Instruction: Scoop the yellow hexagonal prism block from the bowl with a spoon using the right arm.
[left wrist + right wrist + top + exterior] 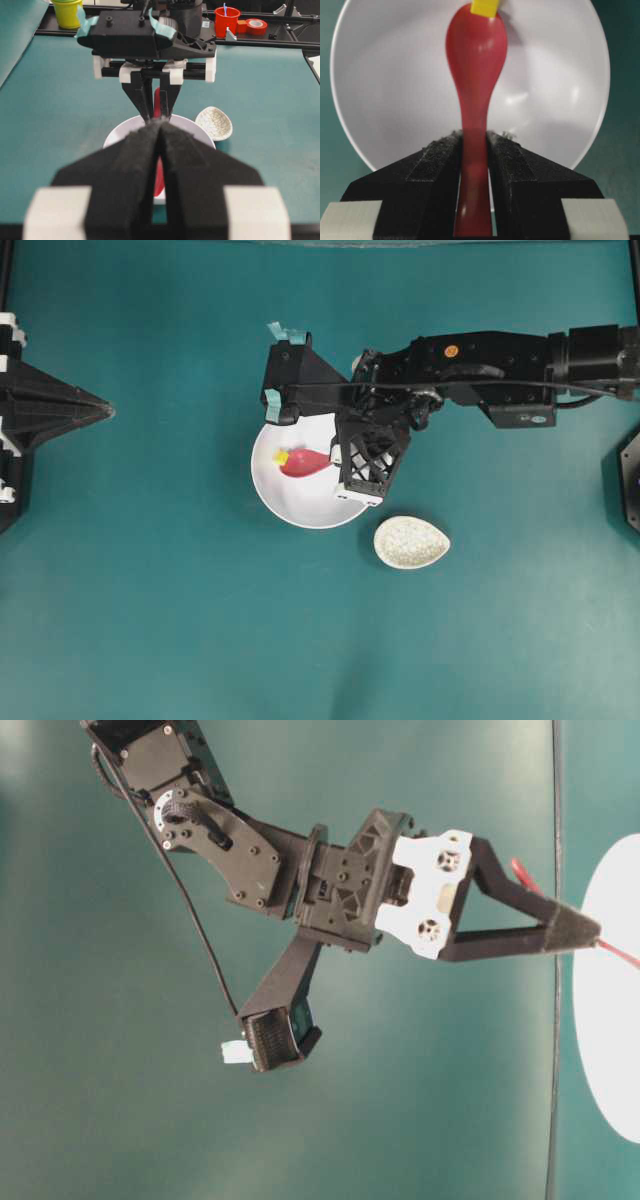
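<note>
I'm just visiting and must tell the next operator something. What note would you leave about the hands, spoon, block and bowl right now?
Right hand: shut on the spoon handle, scoop inside the bowl.
Left hand: shut, empty, parked away from the bowl.
Block: in the bowl, at the scoop's tip, not clearly on it.
Done: spoon picked up and brought to the block.
Left: get the block onto the scoop and lift it out.
</note>
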Robot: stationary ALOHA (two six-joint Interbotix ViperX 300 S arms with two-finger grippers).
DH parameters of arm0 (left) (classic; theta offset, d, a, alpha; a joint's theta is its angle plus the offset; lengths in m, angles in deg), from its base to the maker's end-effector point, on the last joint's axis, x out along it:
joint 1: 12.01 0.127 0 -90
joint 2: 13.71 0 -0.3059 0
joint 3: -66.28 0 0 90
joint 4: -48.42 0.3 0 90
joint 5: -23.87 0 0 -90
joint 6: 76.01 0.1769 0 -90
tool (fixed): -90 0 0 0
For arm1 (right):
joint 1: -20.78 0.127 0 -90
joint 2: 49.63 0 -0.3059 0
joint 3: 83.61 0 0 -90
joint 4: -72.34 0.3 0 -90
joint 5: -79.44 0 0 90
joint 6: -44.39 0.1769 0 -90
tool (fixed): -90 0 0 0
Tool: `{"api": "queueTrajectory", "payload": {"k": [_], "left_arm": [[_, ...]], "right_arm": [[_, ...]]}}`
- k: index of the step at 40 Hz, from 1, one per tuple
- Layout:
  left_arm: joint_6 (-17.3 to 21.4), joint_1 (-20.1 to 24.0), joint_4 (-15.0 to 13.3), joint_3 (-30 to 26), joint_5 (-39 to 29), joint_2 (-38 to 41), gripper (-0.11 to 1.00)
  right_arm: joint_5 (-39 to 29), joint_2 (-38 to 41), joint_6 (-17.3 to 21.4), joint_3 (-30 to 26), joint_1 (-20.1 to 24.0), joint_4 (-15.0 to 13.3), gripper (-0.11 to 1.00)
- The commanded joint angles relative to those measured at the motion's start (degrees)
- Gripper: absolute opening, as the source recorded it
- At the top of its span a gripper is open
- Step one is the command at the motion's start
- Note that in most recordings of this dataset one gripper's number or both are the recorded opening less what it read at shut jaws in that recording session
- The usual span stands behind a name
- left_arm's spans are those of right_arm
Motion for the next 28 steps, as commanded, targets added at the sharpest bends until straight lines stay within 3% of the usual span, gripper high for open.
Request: {"api": "queueTrajectory", "payload": {"k": [1, 28], "left_arm": [[-0.09, 0.09, 0.00, -1.58, 0.53, 0.18, 0.00], [-0.09, 0.09, 0.00, -1.58, 0.44, 0.18, 0.00]], "right_arm": [[1.14, -0.70, -0.09, -1.41, 0.09, -0.09, 0.24], [5.19, -0.70, -1.41, -1.41, 0.09, -0.18, 0.24]]}}
